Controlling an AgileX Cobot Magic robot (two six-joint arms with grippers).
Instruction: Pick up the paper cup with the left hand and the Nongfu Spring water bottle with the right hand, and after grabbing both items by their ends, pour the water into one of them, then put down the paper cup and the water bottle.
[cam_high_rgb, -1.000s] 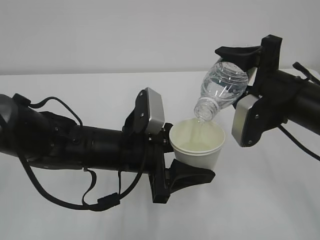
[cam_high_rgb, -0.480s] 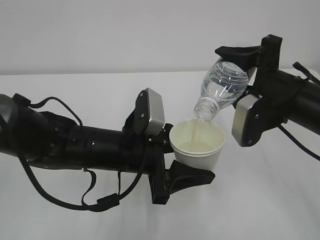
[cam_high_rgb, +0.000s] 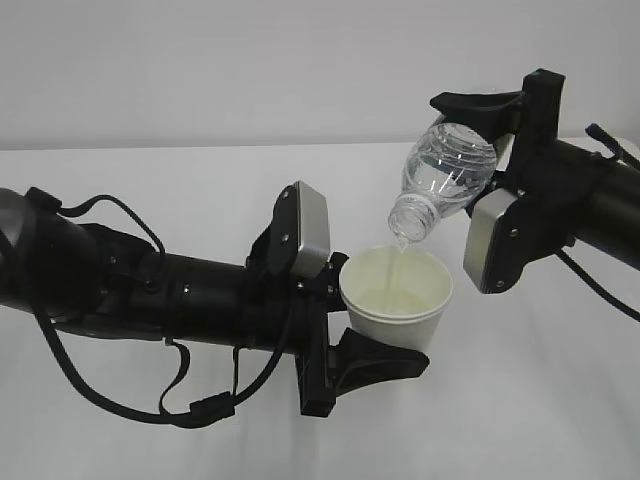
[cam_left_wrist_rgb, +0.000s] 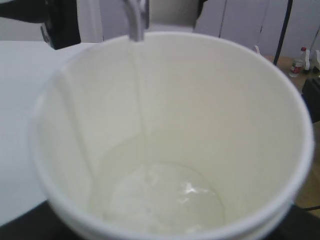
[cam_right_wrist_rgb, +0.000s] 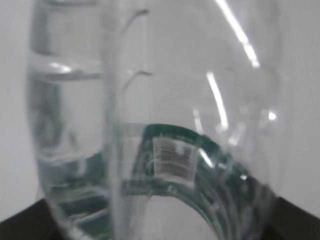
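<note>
The white paper cup hangs upright over the table, and my left gripper is shut on its lower part, with one black finger showing under it. Above it the clear Nongfu Spring water bottle is tilted neck-down, and my right gripper is shut on its base end. A thin stream of water falls from the neck into the cup. In the left wrist view the paper cup fills the frame, with the stream running down into a shallow pool of water. The right wrist view shows only the bottle and its green label.
The white table lies below both arms, with a pale wall behind. Loose black cables hang under the left arm. The right arm's grey plate stands close to the cup's right rim.
The left arm and the cup have sunk slightly. The bottle has stayed where it was, still tilted, and water keeps running into the cup.
</note>
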